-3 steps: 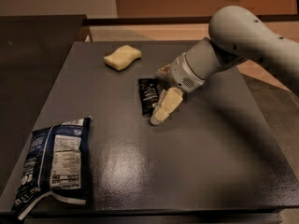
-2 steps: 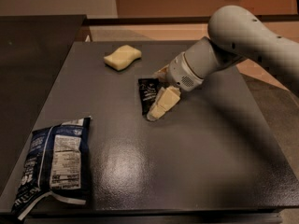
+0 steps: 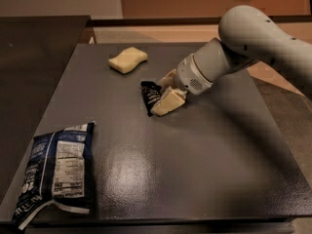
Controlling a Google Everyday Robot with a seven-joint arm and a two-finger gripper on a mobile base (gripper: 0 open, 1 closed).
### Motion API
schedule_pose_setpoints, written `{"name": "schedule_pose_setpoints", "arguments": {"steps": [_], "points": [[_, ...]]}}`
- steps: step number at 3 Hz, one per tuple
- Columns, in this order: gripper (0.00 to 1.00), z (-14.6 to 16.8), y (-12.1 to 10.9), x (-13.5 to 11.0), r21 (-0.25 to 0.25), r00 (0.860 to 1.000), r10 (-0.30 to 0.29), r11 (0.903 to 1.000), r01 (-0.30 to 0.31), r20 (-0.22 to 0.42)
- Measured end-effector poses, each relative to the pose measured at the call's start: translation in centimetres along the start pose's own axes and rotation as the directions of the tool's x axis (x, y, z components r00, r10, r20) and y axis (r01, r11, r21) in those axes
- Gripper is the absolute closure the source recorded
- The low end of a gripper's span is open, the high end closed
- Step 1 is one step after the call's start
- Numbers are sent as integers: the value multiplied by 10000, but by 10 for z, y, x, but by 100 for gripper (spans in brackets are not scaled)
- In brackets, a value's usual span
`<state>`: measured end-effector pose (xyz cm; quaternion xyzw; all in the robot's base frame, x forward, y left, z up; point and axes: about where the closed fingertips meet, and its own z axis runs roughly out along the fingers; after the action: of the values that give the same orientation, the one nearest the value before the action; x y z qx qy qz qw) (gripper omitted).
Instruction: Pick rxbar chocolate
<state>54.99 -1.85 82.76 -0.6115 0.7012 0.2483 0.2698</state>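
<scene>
The rxbar chocolate is a small black wrapper bar lying near the middle of the dark grey table. My gripper comes in from the right on the white arm and is down at the bar. Its cream fingers sit on either side of the bar's right end and are closing on it. That end is hidden between them. The bar's left end sticks out, looks crumpled, and rests on or just above the table.
A pale yellow sponge lies at the back, left of the gripper. A blue-and-white chip bag lies at the front left corner. A dark counter runs along the left side.
The gripper's lower finger has moved up and left against the bar. The bar now looks shorter and bunched between the fingers.
</scene>
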Motion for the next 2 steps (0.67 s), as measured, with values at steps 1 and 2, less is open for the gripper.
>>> {"name": "schedule_pose_setpoints", "arguments": {"steps": [1,2], "points": [[88,-6,1,-2,151,9999,11,9999,-13,104],[100,-16,3,-4,402,9998,130,9991,-135,126]]}}
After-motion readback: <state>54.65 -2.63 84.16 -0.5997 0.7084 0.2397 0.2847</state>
